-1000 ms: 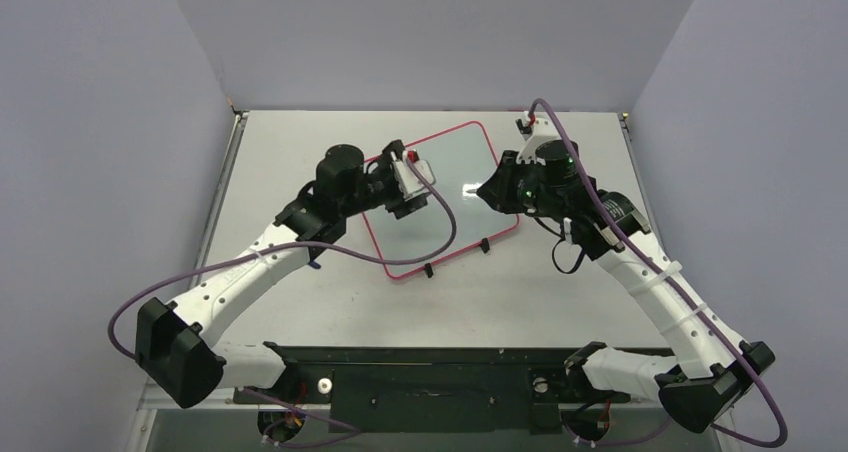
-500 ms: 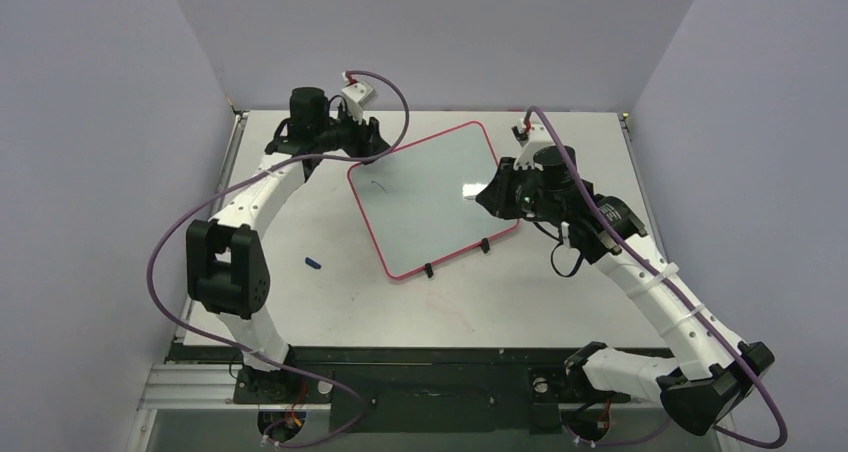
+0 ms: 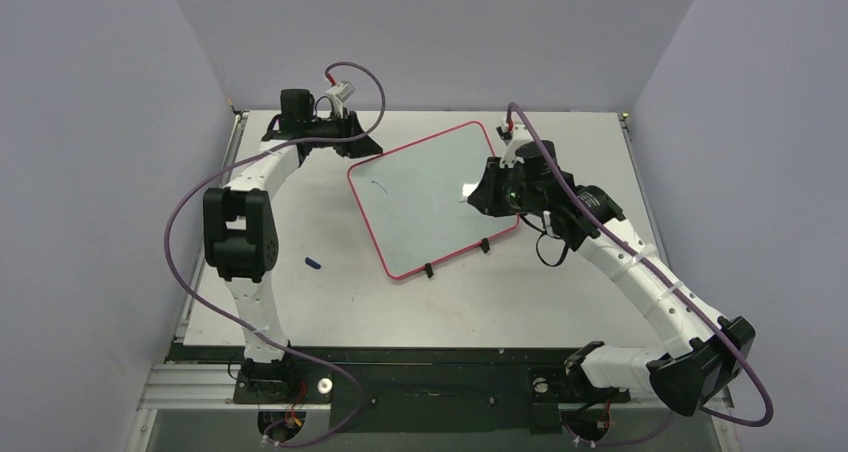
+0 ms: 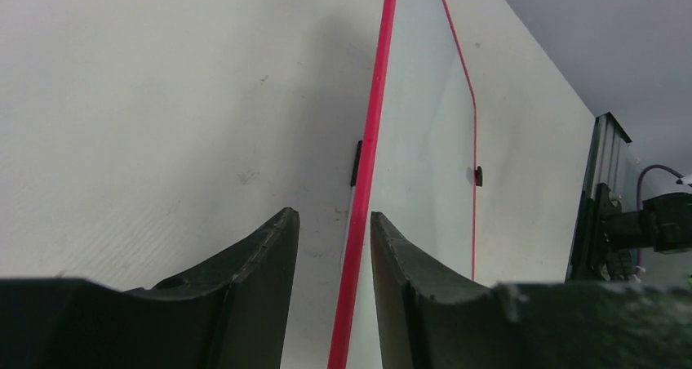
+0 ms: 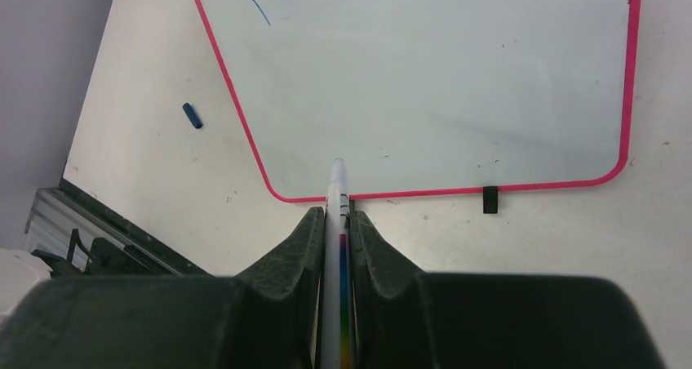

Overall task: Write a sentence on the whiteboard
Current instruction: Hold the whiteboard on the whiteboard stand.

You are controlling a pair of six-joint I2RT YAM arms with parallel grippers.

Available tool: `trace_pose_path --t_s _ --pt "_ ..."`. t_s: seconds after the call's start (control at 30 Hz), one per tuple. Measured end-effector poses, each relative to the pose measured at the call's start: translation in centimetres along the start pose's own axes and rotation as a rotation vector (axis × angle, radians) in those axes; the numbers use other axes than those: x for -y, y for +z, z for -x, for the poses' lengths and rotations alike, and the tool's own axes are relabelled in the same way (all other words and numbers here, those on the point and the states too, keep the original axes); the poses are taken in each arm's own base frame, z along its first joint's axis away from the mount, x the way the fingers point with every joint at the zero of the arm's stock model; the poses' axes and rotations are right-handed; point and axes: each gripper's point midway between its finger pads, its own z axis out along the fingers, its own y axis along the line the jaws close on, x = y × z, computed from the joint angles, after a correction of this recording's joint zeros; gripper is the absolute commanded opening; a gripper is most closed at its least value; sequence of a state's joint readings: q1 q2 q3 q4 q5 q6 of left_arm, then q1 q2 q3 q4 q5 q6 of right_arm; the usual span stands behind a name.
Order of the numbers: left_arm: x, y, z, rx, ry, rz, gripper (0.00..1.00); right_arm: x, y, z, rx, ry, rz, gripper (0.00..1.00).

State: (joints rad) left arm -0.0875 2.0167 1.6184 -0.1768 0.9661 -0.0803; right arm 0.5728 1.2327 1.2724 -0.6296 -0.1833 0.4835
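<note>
The whiteboard (image 3: pixel 430 197) lies flat and tilted mid-table, red-rimmed, with two black clips (image 3: pixel 428 269) on its near edge. Of the sentence, only one short blue stroke (image 3: pixel 376 184) shows, near the board's left corner; it also shows in the right wrist view (image 5: pixel 253 4). My left gripper (image 3: pixel 360 144) is open at the board's far left corner, its fingers either side of the red rim (image 4: pixel 363 181), not closed on it. My right gripper (image 3: pixel 475 197) is shut on a white marker (image 5: pixel 339 197) with a rainbow stripe, tip over the board's near right part (image 5: pixel 424 83).
A small blue marker cap (image 3: pixel 313 263) lies on the table left of the board, also in the right wrist view (image 5: pixel 192 115). Purple cables loop off both arms. A metal rail (image 3: pixel 215 222) runs along the table's left edge.
My left arm has swung off the board's left part to its far left corner, uncovering the blue stroke. My right gripper has shifted slightly left with the marker.
</note>
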Motion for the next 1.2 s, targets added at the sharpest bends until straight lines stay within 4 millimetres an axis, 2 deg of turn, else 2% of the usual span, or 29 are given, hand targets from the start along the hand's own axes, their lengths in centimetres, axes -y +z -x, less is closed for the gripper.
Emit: trace_pose_path --t_s 0.27,0.6,0.77,0.83,0.9,0.93,0.97,1.2 --pt "1.4 1.0 -0.1 -0.021 -0.075 -0.119 0.29 -0.6 0.5 -0.2 -0.014 -0.009 0.009 0.0" --pt "2.3 1.6 -0.5 -0.043 -0.114 -0.162 0.29 -0.7 0.5 -0.2 -0.015 -0.012 0.01 0.0" --pt "2.3 2.6 -1.6 -0.095 -0.117 -0.177 0.27 -0.8 0.7 -0.2 -0.017 -0.014 0.007 0.0" --pt "2.5 3.1 -2.5 -0.124 -0.124 -0.181 0.24 -0.8 0.8 -0.3 -0.02 -0.016 0.007 0.0" --pt "2.6 3.4 -2.9 -0.14 -0.121 -0.179 0.15 -1.0 0.9 -0.4 -0.023 -0.018 0.009 0.0" --pt "2.7 3.5 -3.0 -0.146 -0.121 -0.179 0.04 -1.0 0.9 -0.4 -0.025 -0.019 0.01 0.0" --pt "2.7 3.5 -3.0 -0.148 -0.118 -0.178 0.0 -1.1 0.9 -0.4 -0.025 -0.019 0.01 0.0" --pt "4.0 3.2 -2.6 -0.154 -0.151 -0.217 0.0 -2.3 1.2 -0.2 -0.01 -0.034 0.036 0.0"
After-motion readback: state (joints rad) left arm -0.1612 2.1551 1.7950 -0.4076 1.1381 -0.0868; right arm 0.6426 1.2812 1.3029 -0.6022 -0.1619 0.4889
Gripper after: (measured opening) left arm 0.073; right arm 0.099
